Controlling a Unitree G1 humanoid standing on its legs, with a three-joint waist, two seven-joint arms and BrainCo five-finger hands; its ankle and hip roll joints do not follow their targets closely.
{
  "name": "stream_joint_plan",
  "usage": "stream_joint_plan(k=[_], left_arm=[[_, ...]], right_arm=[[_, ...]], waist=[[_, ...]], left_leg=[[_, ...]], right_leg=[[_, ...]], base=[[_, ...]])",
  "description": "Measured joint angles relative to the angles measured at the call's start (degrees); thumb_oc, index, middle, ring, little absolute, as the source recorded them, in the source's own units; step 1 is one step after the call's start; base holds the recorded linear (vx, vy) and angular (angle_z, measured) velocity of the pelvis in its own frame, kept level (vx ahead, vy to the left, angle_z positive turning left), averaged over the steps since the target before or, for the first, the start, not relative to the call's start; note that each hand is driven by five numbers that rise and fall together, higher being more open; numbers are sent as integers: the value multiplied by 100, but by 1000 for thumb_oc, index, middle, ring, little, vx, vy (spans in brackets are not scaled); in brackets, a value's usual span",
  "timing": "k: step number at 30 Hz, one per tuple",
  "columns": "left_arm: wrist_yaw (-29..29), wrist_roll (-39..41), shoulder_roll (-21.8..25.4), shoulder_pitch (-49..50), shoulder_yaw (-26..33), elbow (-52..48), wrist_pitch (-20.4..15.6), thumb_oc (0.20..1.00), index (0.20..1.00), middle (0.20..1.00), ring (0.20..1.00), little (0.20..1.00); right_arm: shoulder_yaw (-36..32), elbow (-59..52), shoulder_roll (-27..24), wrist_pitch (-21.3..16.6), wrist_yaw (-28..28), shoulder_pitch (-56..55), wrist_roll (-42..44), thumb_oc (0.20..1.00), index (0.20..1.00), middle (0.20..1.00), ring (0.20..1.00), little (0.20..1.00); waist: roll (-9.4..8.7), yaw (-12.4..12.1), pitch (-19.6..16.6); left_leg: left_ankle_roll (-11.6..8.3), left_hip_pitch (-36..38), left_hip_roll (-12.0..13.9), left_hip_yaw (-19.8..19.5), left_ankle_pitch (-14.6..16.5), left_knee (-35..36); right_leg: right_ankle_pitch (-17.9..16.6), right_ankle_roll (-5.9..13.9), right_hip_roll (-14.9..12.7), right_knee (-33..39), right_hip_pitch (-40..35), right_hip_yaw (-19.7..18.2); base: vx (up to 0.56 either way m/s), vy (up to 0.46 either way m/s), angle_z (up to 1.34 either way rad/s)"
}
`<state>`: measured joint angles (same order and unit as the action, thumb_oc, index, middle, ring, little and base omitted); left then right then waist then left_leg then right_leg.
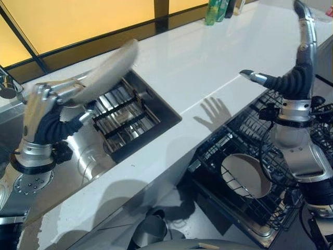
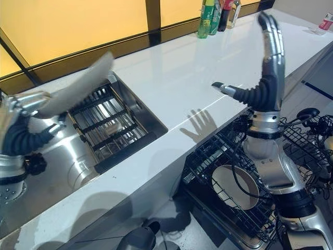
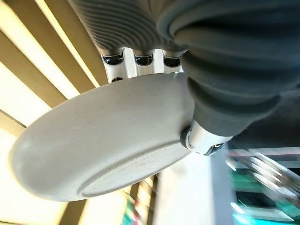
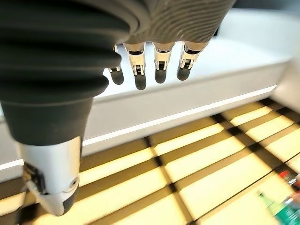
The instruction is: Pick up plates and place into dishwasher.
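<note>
Plate (image 1: 109,70) pinched in left hand (image 1: 49,112), seemingly tilted.

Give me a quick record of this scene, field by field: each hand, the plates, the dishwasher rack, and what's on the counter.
left hand: shut on a grey plate, held tilted above the sink
right hand: open, fingers straight, raised over the counter edge, holding nothing
second plate: standing in the dishwasher rack
dishwasher rack: pulled out below the counter
counter: white, bottles at its far edge
</note>
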<state>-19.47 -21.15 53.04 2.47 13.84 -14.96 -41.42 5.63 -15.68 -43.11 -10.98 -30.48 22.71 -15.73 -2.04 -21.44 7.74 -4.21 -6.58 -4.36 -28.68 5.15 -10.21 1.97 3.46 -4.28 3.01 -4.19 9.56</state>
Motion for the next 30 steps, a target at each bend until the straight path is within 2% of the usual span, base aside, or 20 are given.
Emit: stream_joint_plan(k=[4,7,14,18,20,23,27,30], left_arm=[[1285,651,635,-491,-690,-281,-250,200,200,200,200,200],[1717,696,862,-761,-963,-387,-316,200,200,200,200,200],[1950,741,1050,-877,-1037,-401,-339,200,200,200,200,200],[1961,744,1054,-1009,-1044,-401,-404,200,200,200,200,200],[2003,851,1065,-1059,-1044,-404,-417,200,200,200,200,200],[2012,853,1092,-1058,-1058,-395,-424,200,200,200,200,200],[1940,848,1090,-1045,-1035,-384,-423,200,200,200,200,200],[1935,848,1094,-1021,-947,-384,-419,200,200,200,200,200]], right_arm=[[371,0,-130,-173,516,284,224,1000,1000,1000,1000,1000],[630,0,-285,-260,779,460,333,1000,1000,1000,1000,1000],[654,-9,-307,-265,1427,470,600,1000,1000,1000,1000,1000],[1194,-92,-389,-266,2213,726,643,1000,1000,1000,1000,1000],[1396,-246,-636,-266,2530,776,615,1000,1000,1000,1000,1000],[1449,-283,-985,-212,2561,958,617,1000,1000,1000,1000,1000],[1368,-42,-950,-194,2364,1014,612,1000,1000,1000,1000,1000],[1052,235,-935,-194,2262,963,562,1000,1000,1000,1000,1000]], waist=[[54,22,-108],[137,59,-195],[208,178,-260],[213,199,-297],[210,182,-300],[202,179,-305],[194,173,-312],[194,177,-312]], left_leg=[[0,7,-5,1,0,-4],[0,32,-12,-6,0,-1],[0,111,-8,-32,0,29],[1,113,-10,-46,-2,40],[2,110,-19,-70,-3,42],[-1,112,-35,-129,-6,42],[-2,153,-31,-135,-7,56],[-1,186,-40,-135,-7,63]], right_leg=[[-1,1,-9,9,-13,4],[-4,5,-10,26,-57,14],[-2,3,-7,44,-144,40],[-1,4,-5,52,-149,46],[0,6,-8,70,-164,48],[2,8,-13,118,-210,48],[6,1,-14,121,-251,49],[9,5,-14,120,-279,49]], base=[[0,0,0],[0,0,0],[0,0,0],[3,0,1],[13,-10,7],[3,-12,10],[0,-2,1],[0,0,0]])
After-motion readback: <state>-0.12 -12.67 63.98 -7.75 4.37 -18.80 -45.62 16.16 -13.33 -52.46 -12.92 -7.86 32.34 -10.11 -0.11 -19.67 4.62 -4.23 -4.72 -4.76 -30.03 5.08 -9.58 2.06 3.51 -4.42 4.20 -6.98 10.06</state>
